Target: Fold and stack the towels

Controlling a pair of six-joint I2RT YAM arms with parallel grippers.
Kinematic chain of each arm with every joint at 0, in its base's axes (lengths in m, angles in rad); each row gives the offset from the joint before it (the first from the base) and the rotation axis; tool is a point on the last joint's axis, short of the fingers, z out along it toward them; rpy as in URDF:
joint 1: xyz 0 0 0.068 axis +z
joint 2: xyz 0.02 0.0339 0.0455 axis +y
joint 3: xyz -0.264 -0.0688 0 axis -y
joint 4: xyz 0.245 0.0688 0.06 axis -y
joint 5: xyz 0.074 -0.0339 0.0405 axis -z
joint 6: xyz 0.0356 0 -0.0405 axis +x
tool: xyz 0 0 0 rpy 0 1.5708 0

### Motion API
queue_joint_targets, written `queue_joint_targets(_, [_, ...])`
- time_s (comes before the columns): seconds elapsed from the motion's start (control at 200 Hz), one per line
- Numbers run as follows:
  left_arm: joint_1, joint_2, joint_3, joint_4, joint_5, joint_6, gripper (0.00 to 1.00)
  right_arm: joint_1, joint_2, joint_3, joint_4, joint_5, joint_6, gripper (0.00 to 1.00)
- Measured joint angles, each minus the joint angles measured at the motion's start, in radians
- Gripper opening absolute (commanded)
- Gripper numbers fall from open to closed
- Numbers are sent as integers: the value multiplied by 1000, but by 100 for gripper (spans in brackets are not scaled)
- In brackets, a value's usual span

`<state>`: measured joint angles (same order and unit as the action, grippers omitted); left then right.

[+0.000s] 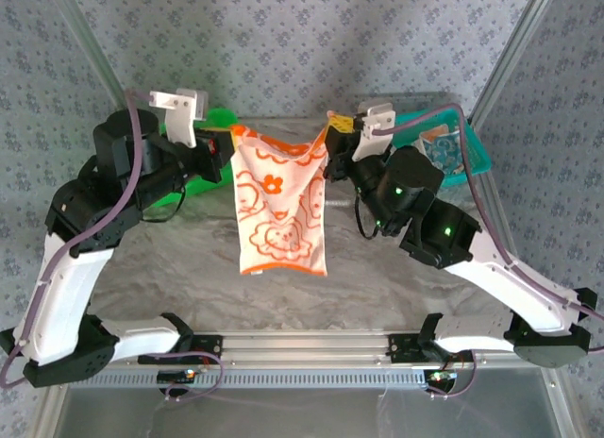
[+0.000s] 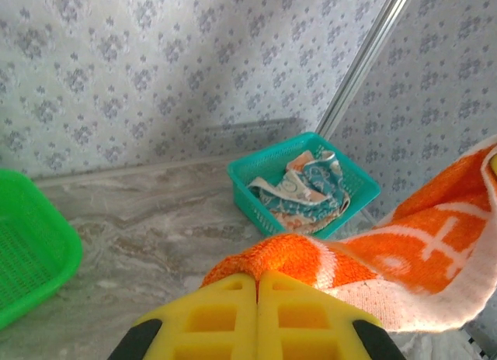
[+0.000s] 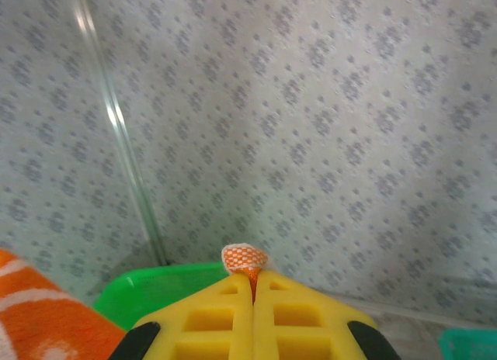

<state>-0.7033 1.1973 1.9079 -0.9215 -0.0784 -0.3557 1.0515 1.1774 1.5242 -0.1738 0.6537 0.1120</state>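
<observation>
Hanging towel [image 1: 280,207], top corners pinched, table [image 1: 170,268] below

black-white arms [image 1: 61,287], yellow pincers [image 2: 256,281], purple cables [image 1: 140,126]

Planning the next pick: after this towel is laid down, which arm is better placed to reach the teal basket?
Right, likely: the teal basket sits beside the right tool, while the left tool is by the green basket. Both are shut on the towel.
</observation>
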Motion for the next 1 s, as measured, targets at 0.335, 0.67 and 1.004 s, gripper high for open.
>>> queue_joint_targets(0.335, [150, 224, -58, 39, 103, -11, 0, -343, 116, -37, -133, -150, 205, 0])
queue_joint_targets(0.67, [280, 736, 175, 93, 219, 18, 0, -633, 567, 45, -42, -454, 274, 0])
queue_joint_targets(1.004, [314, 916, 223, 87, 251, 25, 0, -678, 703, 41, -6, -570, 288, 0])
